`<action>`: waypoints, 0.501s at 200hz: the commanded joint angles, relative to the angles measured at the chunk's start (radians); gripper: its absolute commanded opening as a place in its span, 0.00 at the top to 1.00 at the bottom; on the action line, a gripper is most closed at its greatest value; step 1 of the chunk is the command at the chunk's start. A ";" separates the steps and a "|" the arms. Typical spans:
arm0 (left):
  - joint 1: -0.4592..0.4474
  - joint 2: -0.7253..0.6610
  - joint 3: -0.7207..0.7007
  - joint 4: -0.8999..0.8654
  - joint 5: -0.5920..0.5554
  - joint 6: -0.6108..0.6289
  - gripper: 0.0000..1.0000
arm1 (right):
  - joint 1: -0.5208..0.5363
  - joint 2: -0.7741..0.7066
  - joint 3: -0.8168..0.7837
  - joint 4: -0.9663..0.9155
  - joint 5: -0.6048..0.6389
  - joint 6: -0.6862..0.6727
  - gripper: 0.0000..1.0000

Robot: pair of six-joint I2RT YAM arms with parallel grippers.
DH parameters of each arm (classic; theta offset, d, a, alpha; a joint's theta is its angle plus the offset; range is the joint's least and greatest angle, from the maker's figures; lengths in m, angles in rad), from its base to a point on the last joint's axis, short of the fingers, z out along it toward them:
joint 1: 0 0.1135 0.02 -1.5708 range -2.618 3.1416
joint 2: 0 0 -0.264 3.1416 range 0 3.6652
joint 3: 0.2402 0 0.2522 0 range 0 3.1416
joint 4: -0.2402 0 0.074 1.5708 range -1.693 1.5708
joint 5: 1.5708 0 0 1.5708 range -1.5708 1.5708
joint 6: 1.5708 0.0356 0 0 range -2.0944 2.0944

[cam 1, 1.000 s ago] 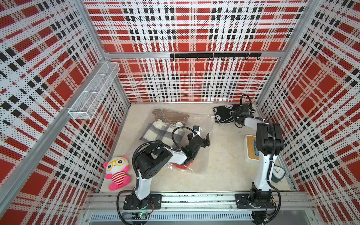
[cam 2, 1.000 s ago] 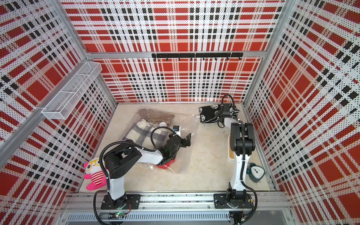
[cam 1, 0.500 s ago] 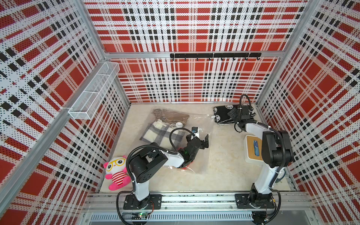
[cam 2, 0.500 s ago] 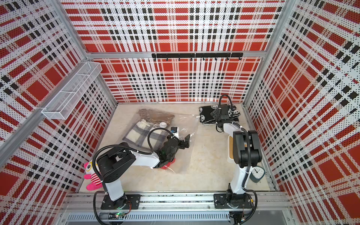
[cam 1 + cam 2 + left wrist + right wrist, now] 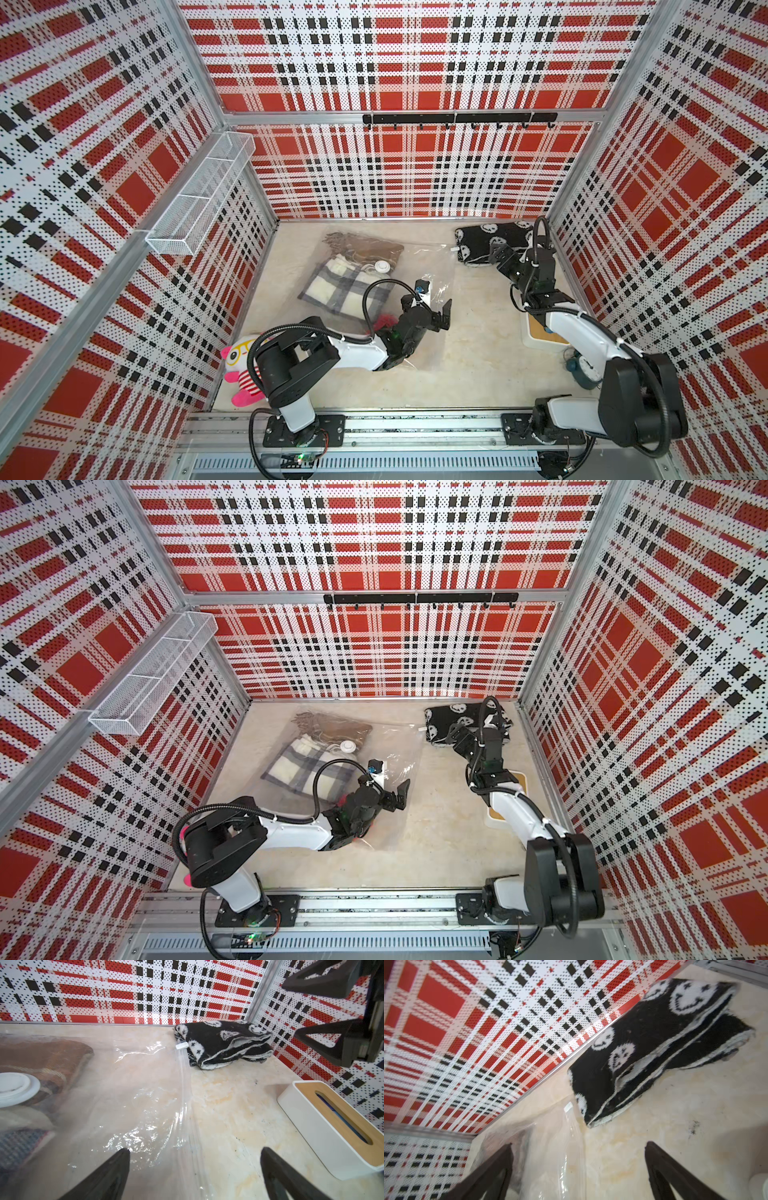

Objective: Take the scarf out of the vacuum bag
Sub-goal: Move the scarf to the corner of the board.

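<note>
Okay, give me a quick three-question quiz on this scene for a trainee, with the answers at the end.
1. True or false: the black smiley-face scarf lies inside the vacuum bag.
2. Which of these is inside the bag? A) the grey plaid scarf B) a tissue box C) a pink plush toy
3. Fill in: the jaws of the left gripper and the right gripper both stand ____.

Key:
1. False: it lies outside the bag, on the table by the far wall.
2. A
3. open
</note>
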 commanded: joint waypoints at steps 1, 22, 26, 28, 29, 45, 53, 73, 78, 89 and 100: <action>-0.052 -0.039 0.017 -0.105 -0.046 0.011 0.02 | 0.025 -0.058 -0.062 -0.004 -0.173 -0.084 0.00; -0.076 -0.009 0.055 -0.178 -0.075 0.018 0.02 | 0.069 -0.132 -0.141 0.004 -0.112 -0.108 0.00; -0.077 0.003 0.064 -0.192 -0.070 0.018 0.02 | 0.075 -0.145 -0.157 0.008 -0.098 -0.108 0.00; -0.077 0.010 0.069 -0.198 -0.069 0.018 0.02 | 0.077 -0.151 -0.165 0.010 -0.094 -0.110 0.00; -0.077 0.013 0.073 -0.201 -0.069 0.018 0.02 | 0.078 -0.154 -0.170 0.011 -0.092 -0.110 0.00; -0.072 0.067 0.106 -0.237 0.004 0.001 0.00 | 0.080 -0.196 -0.230 0.038 -0.098 -0.111 0.00; -0.073 0.085 0.110 -0.237 0.029 -0.011 0.00 | 0.079 -0.211 -0.258 0.053 -0.109 -0.112 0.00; -0.098 0.130 0.146 -0.312 -0.053 -0.012 0.01 | 0.080 -0.223 -0.300 0.074 -0.127 -0.113 0.00; -0.099 0.143 0.163 -0.347 -0.074 -0.012 0.01 | 0.080 -0.224 -0.307 0.080 -0.131 -0.112 0.00; -0.098 0.164 0.184 -0.390 -0.082 -0.043 0.03 | 0.080 -0.221 -0.318 0.100 -0.146 -0.111 0.00; -0.100 0.183 0.196 -0.421 -0.087 -0.056 0.05 | 0.080 -0.219 -0.330 0.117 -0.154 -0.112 0.00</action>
